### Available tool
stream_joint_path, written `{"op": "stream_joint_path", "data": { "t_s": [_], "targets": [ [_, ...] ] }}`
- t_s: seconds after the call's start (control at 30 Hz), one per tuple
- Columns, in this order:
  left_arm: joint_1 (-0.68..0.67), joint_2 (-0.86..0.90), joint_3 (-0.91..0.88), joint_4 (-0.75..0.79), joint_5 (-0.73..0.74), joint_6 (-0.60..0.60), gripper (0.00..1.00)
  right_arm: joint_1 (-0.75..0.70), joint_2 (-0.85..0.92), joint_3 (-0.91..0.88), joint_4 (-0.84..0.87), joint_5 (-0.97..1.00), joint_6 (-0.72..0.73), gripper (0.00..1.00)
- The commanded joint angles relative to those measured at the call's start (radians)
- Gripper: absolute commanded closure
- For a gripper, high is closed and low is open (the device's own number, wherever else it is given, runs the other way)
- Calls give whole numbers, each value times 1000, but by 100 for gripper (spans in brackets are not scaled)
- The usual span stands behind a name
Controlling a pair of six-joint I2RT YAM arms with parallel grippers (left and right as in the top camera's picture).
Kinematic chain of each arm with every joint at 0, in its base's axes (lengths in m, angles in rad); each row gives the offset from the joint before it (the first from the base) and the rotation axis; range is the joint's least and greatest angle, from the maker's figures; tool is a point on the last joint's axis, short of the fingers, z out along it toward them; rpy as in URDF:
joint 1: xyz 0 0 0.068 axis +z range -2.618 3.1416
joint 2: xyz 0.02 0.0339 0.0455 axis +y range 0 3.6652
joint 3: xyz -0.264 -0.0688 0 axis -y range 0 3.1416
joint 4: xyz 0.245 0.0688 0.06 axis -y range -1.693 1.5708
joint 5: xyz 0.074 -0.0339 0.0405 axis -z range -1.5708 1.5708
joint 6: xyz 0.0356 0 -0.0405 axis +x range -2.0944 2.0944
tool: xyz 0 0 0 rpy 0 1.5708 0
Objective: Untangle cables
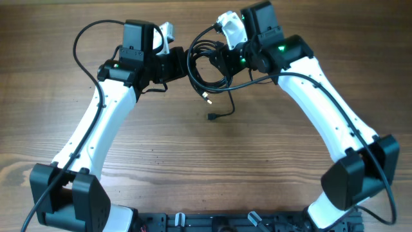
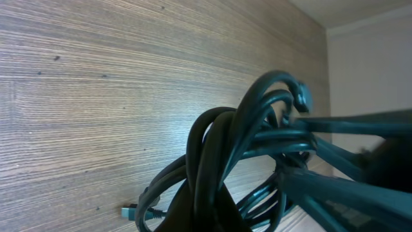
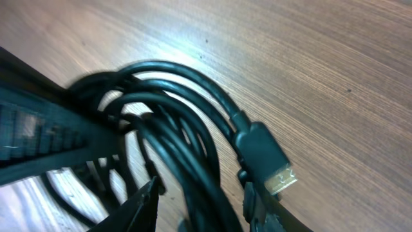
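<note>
Holding the cables (image 1: 205, 66) up off the table (image 1: 225, 167) at the upper centre of the frame lets the loops hang free. Your right gripper (image 1: 217, 61) is closing around several strands. Your left gripper (image 1: 181, 64) is closed on the cables. One plug (image 1: 211, 116) trails below.

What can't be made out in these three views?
- Right end effector: overhead, jaws hidden behind cables.
- Cable count: wrist views too close, loops overlap.
- Loose plugs: overhead, too small to identify.
</note>
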Motion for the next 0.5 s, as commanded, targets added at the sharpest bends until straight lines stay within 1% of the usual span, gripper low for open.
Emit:
{"op": "stream_joint_path", "data": {
  "t_s": [0.0,0.07,0.1,0.13,0.17,0.23,0.27,0.37,0.43,0.47],
  "targets": [
    [-1,-7,16,3,54,-17,96,19,56,-5,7,13,-149,55],
    [-1,-7,16,3,54,-17,96,28,63,-5,16,13,-177,55],
    [-1,-7,16,1,54,-17,96,32,63,-5,28,19,-175,57],
    [-1,-7,16,-1,54,-17,96,32,63,-4,41,21,-172,63],
    [-1,-7,16,-8,53,-16,96,32,60,2,60,21,-137,75],
    [-1,-7,16,-23,37,-16,96,27,47,13,83,31,-65,92],
    [-1,-7,16,-30,21,-16,96,24,35,19,89,45,-24,96],
    [-1,-7,16,-55,-49,-16,96,-6,-20,21,96,54,86,96],
    [-1,-7,16,-74,-108,-22,96,-49,-64,21,88,53,185,96],
    [0,-7,16,-86,-151,-43,96,-77,-84,21,78,53,241,96]
  ]
}}
